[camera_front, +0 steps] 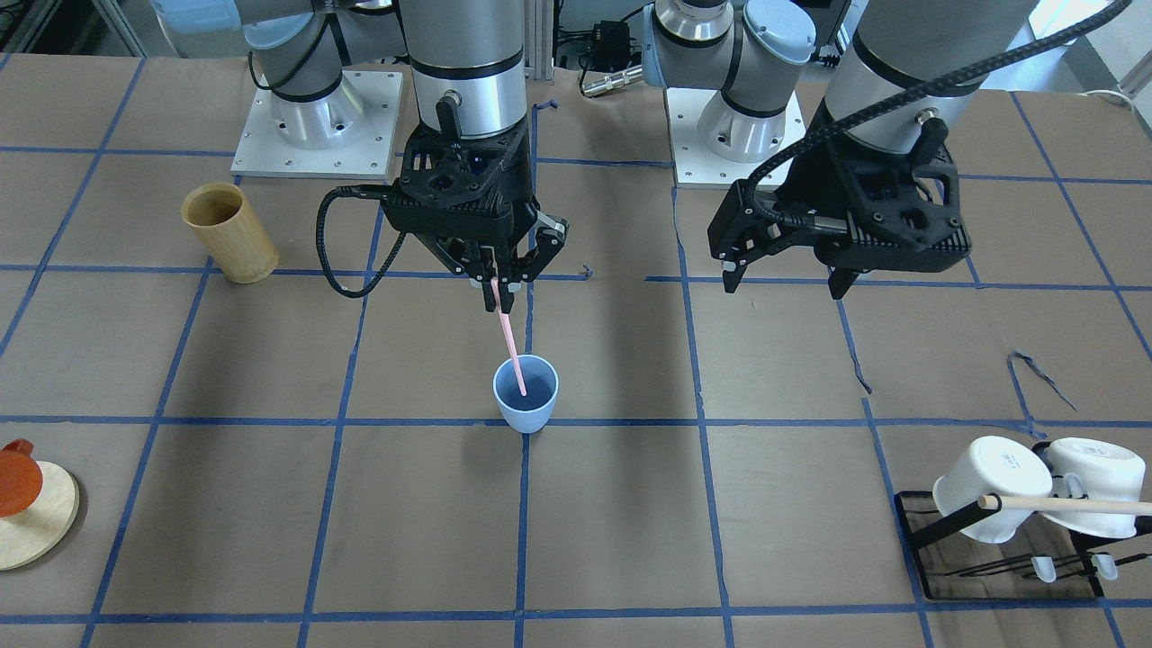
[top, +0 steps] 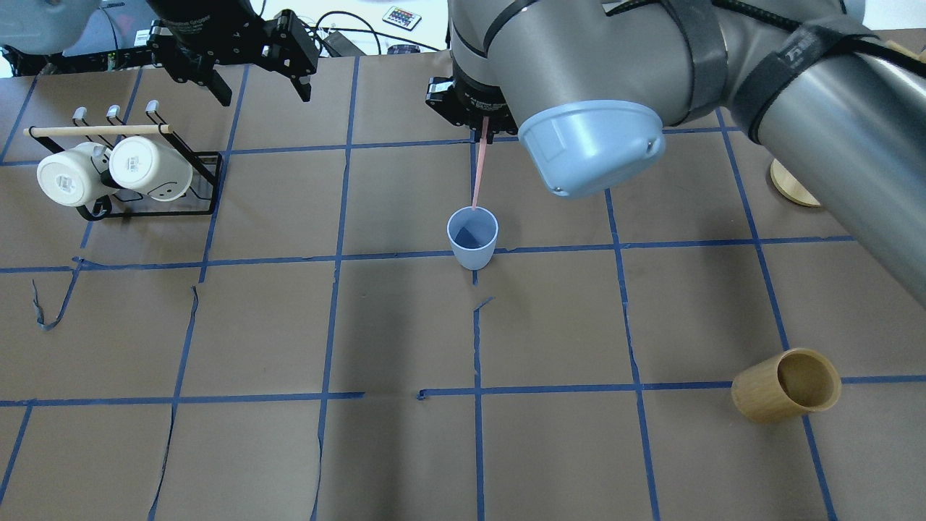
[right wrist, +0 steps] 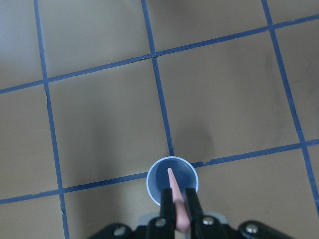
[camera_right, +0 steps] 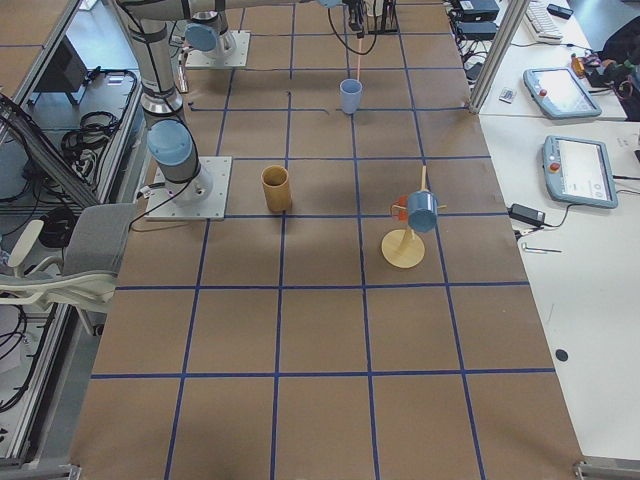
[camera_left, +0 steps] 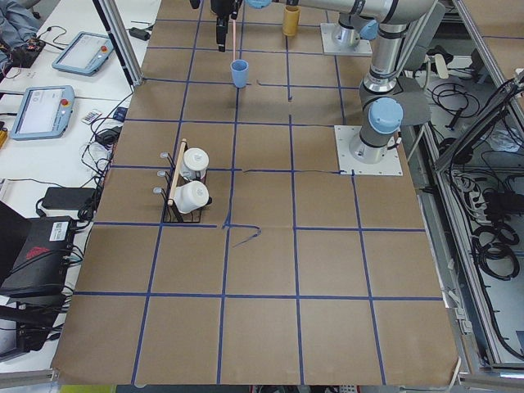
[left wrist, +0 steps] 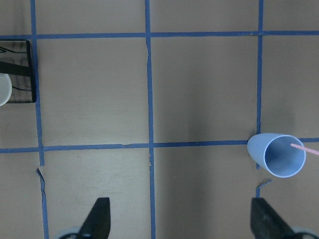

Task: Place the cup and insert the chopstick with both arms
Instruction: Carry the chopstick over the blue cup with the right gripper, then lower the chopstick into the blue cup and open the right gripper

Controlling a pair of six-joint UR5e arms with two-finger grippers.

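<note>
We saw a brown paper-covered bench (camera_front: 630, 522) marked into squares by blue tape lines (camera_front: 702, 421). A blue cup (camera_front: 526, 393) stood upright near the bench's middle, right at a crossing of two tape lines.

Above it, the right claw (camera_front: 498, 281) pointed down at a slight tilt, clenched on the upper end of a pink chopstick (camera_front: 509, 337). The chopstick hung slightly tilted, and its lower end reached into the cup's open mouth. We could not tell whether the tip touched the cup's bottom.

The left claw (camera_front: 783, 281) hovered above the bench, well apart from the cup, on the robot's left side. Its fingers (left wrist: 97, 214) were spread wide, released, and nothing lay between them.

A wooden cup (camera_front: 229, 232) stood on the bench beyond the right arm, well apart from the blue cup. Near the bench's left end, a black rack (camera_front: 918, 526) held two white mugs (camera_front: 990, 486). At the opposite end stood a round wooden stand (camera_front: 40, 526).
</note>
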